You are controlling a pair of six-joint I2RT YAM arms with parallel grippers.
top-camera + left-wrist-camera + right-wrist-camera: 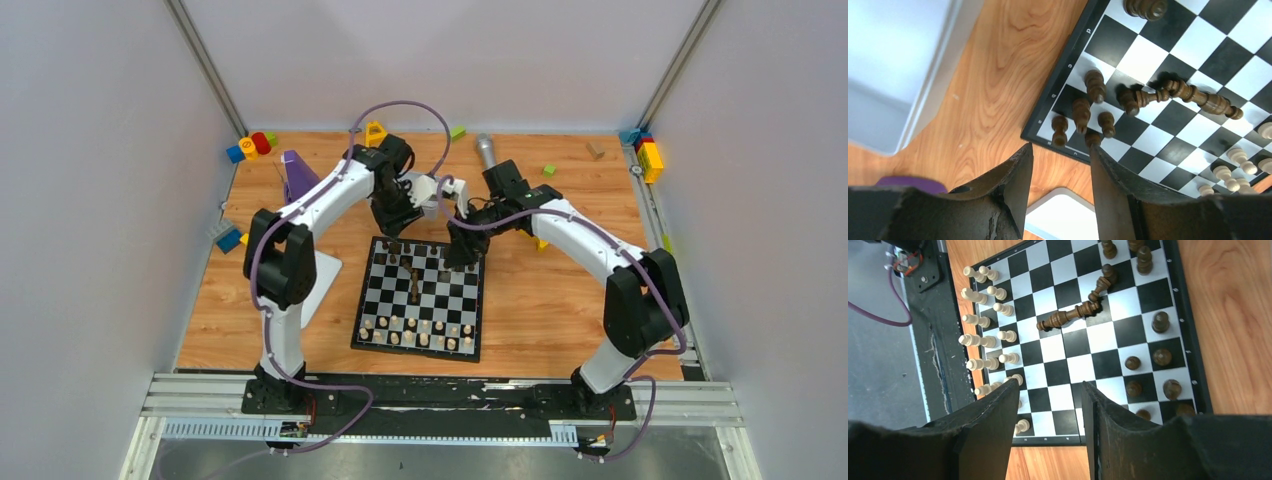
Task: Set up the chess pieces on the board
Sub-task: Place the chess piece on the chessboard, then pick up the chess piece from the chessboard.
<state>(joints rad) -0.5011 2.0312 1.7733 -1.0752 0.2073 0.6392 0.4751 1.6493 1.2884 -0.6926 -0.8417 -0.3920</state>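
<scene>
The checkered board (470, 345) lies mid-table. Beige chess pieces (420, 330) stand in two rows along its near edge. Dark chess pieces (1083, 112) cluster at the far left corner, and more dark ones (1162, 357) stand on the far right squares. Two dark pieces lie toppled (1068, 316) in the middle squares. My left gripper (1061, 147) hovers open over that far left corner with nothing between its fingers; one dark pawn (1093, 137) stands right at the right fingertip. Over the board's far right part my right gripper (1050, 384) is open and holds nothing.
A white lid (322, 278) lies left of the board, partly under the left arm. Coloured toy blocks (250, 146) sit at the back left and more blocks (648, 155) at the back right. A purple cone (297, 175) stands and a grey cylinder (485, 150) lies behind the arms.
</scene>
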